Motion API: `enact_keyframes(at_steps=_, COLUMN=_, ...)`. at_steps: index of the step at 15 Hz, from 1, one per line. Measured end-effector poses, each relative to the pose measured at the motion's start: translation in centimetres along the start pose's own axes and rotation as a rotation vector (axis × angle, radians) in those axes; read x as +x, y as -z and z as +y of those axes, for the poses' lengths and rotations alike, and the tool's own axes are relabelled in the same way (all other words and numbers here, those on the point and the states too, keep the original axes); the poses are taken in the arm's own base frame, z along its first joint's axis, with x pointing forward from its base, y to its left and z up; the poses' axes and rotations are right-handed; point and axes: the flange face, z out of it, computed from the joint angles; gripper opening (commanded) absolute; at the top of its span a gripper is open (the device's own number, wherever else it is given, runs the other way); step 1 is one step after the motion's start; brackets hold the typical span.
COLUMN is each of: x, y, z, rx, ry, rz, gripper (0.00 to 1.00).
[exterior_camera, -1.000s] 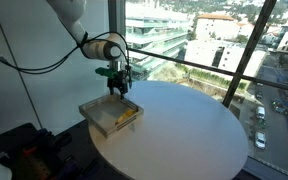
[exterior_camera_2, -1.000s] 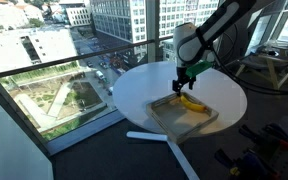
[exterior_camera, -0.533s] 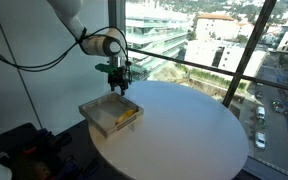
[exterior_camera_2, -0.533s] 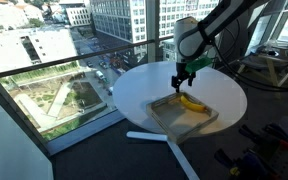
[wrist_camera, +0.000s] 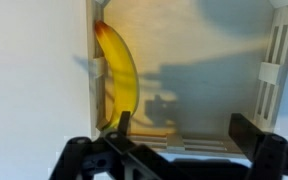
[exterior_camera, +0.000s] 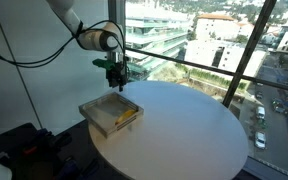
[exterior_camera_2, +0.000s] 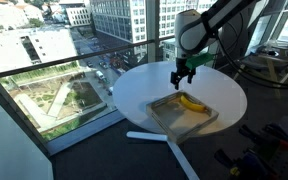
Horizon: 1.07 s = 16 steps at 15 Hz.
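A yellow banana [wrist_camera: 119, 75] lies inside a shallow wooden tray [wrist_camera: 214, 60] against one wall; it also shows in both exterior views [exterior_camera: 126, 116] [exterior_camera_2: 192, 103]. The tray [exterior_camera: 96, 112] [exterior_camera_2: 164, 116] sits on a round white table [exterior_camera: 184, 130] [exterior_camera_2: 144, 90]. My gripper [exterior_camera: 115, 83] [exterior_camera_2: 181, 76] [wrist_camera: 184, 135] hangs open and empty above the tray, well clear of the banana. Its two black fingers show at the bottom of the wrist view.
The table stands next to floor-to-ceiling windows with a black rail [exterior_camera: 204, 68]. The white feet of the table's base spread out on the floor. Dark equipment [exterior_camera: 24, 150] [exterior_camera_2: 254, 155] sits on the floor near the table.
My gripper has risen straight up from just above the tray. The banana and tray have not moved.
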Motion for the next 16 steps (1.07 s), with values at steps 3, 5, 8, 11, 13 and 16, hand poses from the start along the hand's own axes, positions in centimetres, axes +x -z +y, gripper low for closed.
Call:
enact_keyframes(at_steps=3, x=-0.8, y=0.6, z=-0.3, rx=0.013, ry=-0.005, rz=-0.004, gripper=1.0)
enact_keyframes(at_steps=5, x=-1.3, y=1.0, z=-0.3, rx=0.015, ry=-0.005, rz=-0.007, gripper=1.0)
enact_keyframes(at_steps=8, x=-2.1, y=1.7, z=-0.1, rx=0.015, ry=-0.004, rz=-0.009, gripper=1.0)
enact_keyframes(at_steps=11, x=-3.0, y=2.5, z=0.1, rx=0.014, ry=-0.004, rz=-0.008, gripper=1.0)
enact_keyframes(at_steps=13, x=-3.5, y=3.2, z=0.2, rx=0.015, ry=-0.004, rz=-0.005, gripper=1.0)
enact_keyframes(at_steps=16, x=-4.3, y=4.2, z=0.2, rx=0.016, ry=-0.001, rz=0.005, gripper=1.0)
